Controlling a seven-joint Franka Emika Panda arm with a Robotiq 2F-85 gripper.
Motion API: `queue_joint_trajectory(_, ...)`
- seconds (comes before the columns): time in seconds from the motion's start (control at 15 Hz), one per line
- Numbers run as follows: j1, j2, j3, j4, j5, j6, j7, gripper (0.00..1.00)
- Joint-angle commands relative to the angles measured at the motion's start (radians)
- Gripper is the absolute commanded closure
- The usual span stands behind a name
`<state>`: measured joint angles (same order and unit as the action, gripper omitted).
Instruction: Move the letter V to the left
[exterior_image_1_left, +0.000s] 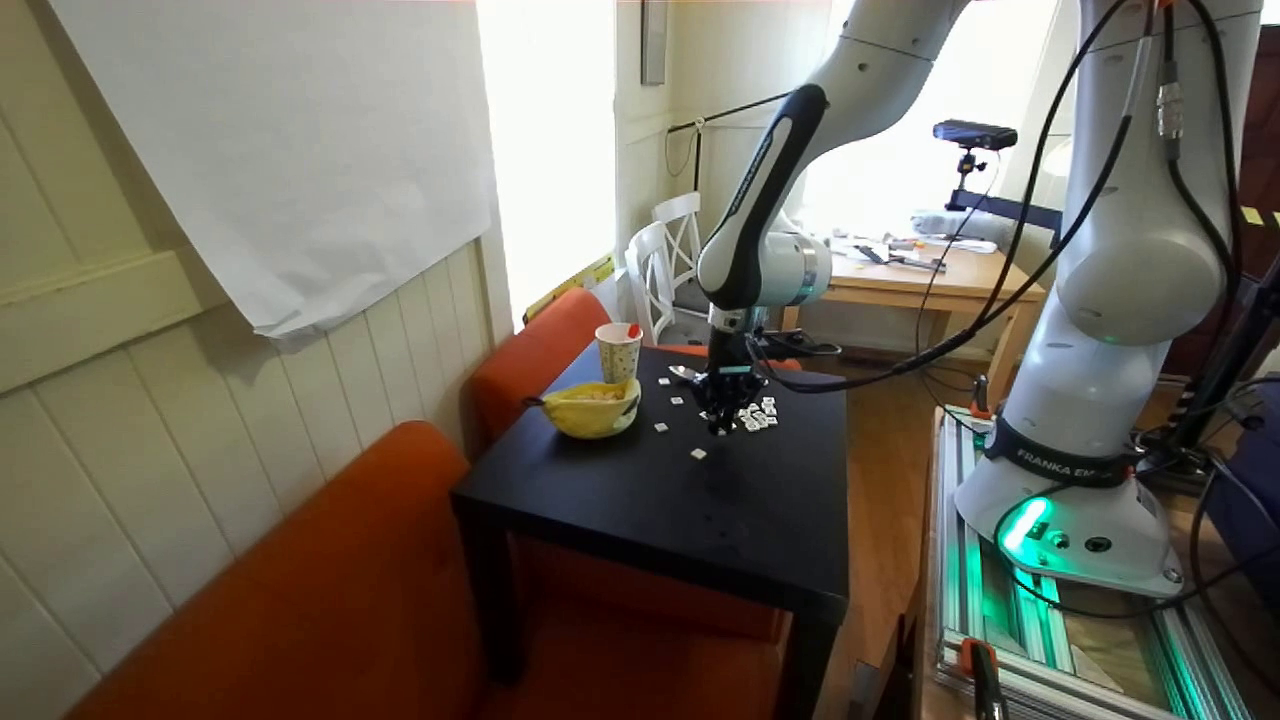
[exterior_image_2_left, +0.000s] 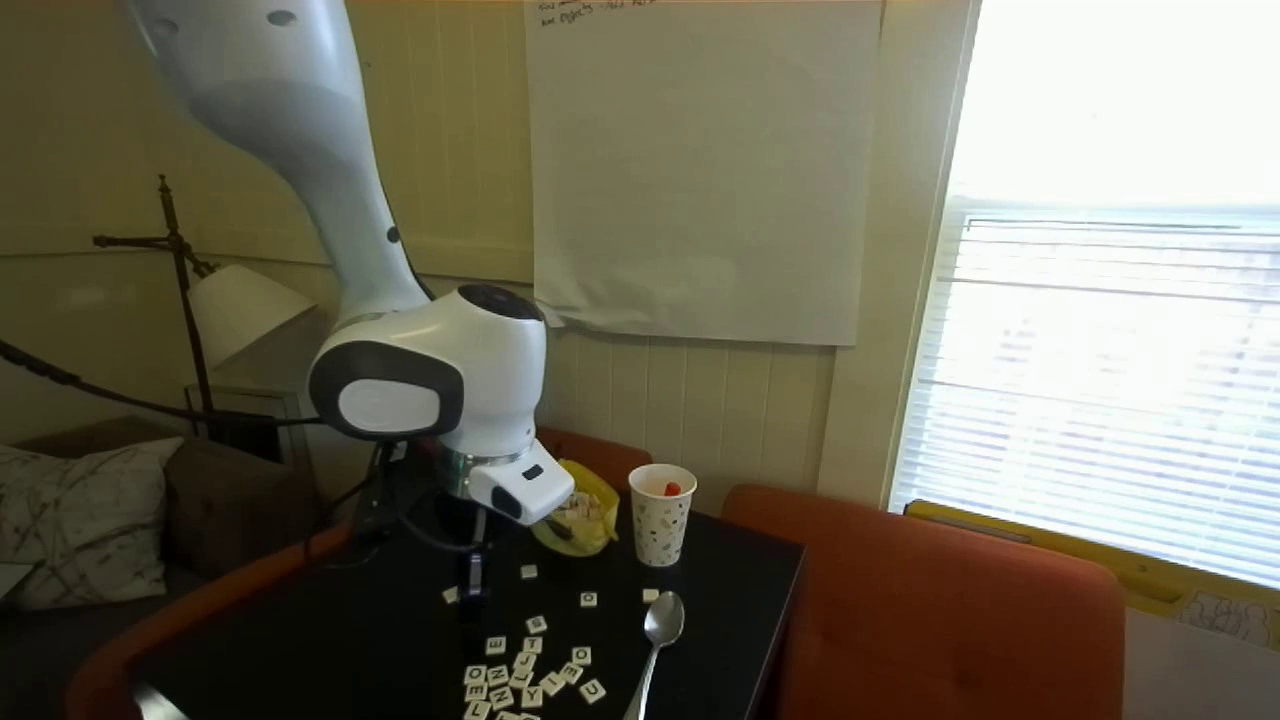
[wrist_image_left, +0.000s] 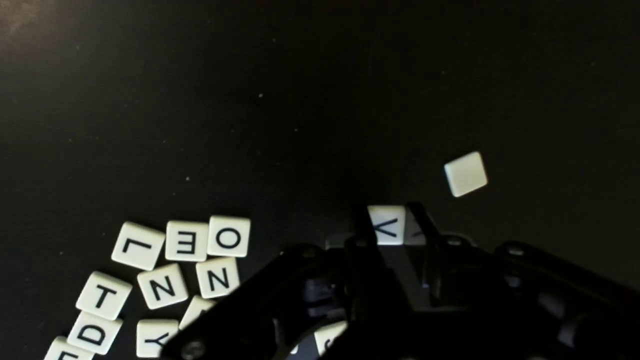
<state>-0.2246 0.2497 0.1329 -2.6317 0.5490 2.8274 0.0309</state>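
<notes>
The V tile (wrist_image_left: 387, 225) is a small white square with a black letter that lies on its side in the wrist view. My gripper (wrist_image_left: 388, 209) has one finger on each side of it. The right finger meets the tile's edge and mirrors part of the letter; the left finger hides the tile's left edge. No gap shows, so the gripper looks shut on the tile. The gripper is low over the black table in both exterior views (exterior_image_1_left: 720, 422) (exterior_image_2_left: 471, 600). Whether the tile touches the table cannot be told.
A blank-faced tile (wrist_image_left: 466, 174) lies right of the gripper; several letter tiles (wrist_image_left: 187, 241) lie to the left. On the black table (exterior_image_1_left: 640, 510) stand a yellow bowl (exterior_image_1_left: 590, 418) and a paper cup (exterior_image_1_left: 619, 360). A spoon (exterior_image_2_left: 662, 625) lies near the tiles.
</notes>
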Motion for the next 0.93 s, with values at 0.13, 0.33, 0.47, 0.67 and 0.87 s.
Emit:
queue_joint_trajectory(0.13, 0.233, -0.012, -0.154, -0.037, -0.077, 0.071, 0.363, 0.95)
queue_joint_trajectory(0.33, 0.428, 0.007, -0.320, -0.043, -0.119, 0.095, 0.582, 0.95)
queue_joint_trajectory(0.47, 0.538, 0.027, -0.416, -0.031, -0.152, 0.091, 0.727, 0.95)
queue_joint_trajectory(0.67, 0.634, 0.004, -0.480, -0.022, -0.224, 0.058, 0.893, 0.95)
queue_joint_trajectory(0.87, 0.727, 0.025, -0.553, -0.001, -0.286, 0.064, 1.028, 0.95)
